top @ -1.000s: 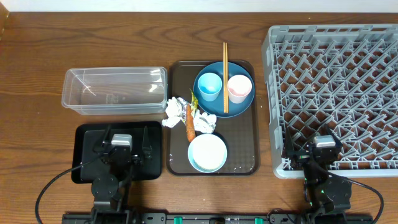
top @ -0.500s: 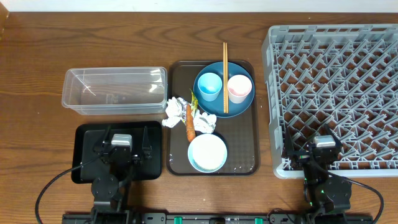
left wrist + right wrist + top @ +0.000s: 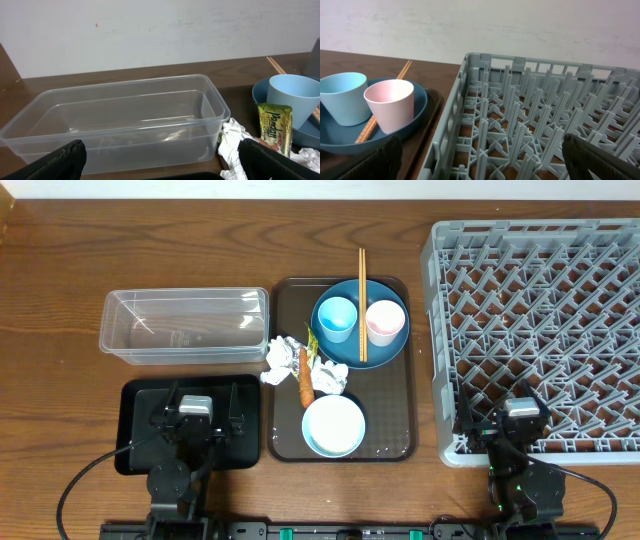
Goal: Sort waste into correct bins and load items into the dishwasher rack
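Observation:
On the brown tray, the blue plate [image 3: 345,352] carries a light blue cup [image 3: 336,318], a pink cup [image 3: 385,321] and chopsticks [image 3: 362,280]. Below it lie crumpled napkins [image 3: 280,358], a carrot piece [image 3: 305,376] and the white bowl [image 3: 333,425]. A yellow-green foil wrapper [image 3: 274,127] leans by the cup. The clear tub [image 3: 185,325] sits behind the black tray [image 3: 135,430]. My left gripper [image 3: 200,404] hangs open over that tray, holding nothing. Over the front edge of the grey rack [image 3: 540,300], my right gripper [image 3: 505,412] stands open, with nothing in it.
The brown serving tray [image 3: 390,405] lies between the bins and the rack. The rack wall [image 3: 450,115] rises right beside the tray's edge. Bare wooden table [image 3: 60,300] shows left of the tub, and a pale wall runs along the back.

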`<state>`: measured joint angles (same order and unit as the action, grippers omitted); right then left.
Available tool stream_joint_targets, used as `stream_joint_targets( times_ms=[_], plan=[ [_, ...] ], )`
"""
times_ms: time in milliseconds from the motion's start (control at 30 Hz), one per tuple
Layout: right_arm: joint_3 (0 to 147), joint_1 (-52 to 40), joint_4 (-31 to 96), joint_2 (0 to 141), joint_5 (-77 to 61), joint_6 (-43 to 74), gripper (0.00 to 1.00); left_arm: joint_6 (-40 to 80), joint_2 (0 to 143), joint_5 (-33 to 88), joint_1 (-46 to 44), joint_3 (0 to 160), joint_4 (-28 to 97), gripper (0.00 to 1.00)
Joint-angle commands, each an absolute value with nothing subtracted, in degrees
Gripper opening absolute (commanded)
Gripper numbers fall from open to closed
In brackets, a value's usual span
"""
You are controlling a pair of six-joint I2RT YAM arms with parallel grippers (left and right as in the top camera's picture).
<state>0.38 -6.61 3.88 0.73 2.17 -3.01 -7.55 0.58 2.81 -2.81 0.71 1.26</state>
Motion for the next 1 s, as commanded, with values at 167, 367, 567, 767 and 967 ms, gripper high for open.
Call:
stream_joint_targets(
  times_ms=[167,367,567,767,967],
  plan=[
    [0.32,-6.28,4.08,0.91,2.79,-3.29,0.99,-8.12,0.25,2.09,-3.03,0.23,3.95,0.99],
    [0.32,-6.28,4.08,0.91,2.79,-3.29,0.99,-8.12,0.23,2.09,-3.03,0.23,3.95,0.99],
    [0.32,-6.28,4.08,0.91,2.79,-3.29,0.99,4.32,0.82,5.65,-3.03,0.25,3.55,0.99],
    [0.32,-6.28,4.08,0.93,2.76,-3.29,0.99,5.28,0.82,12.84,-3.05,0.51,0.93,0.99],
    [0.32,-6.28,4.08,0.93,2.79,-3.29,0.99,11.09,1.04,25.47,-3.03,5.56,5.19,0.99]
  ],
)
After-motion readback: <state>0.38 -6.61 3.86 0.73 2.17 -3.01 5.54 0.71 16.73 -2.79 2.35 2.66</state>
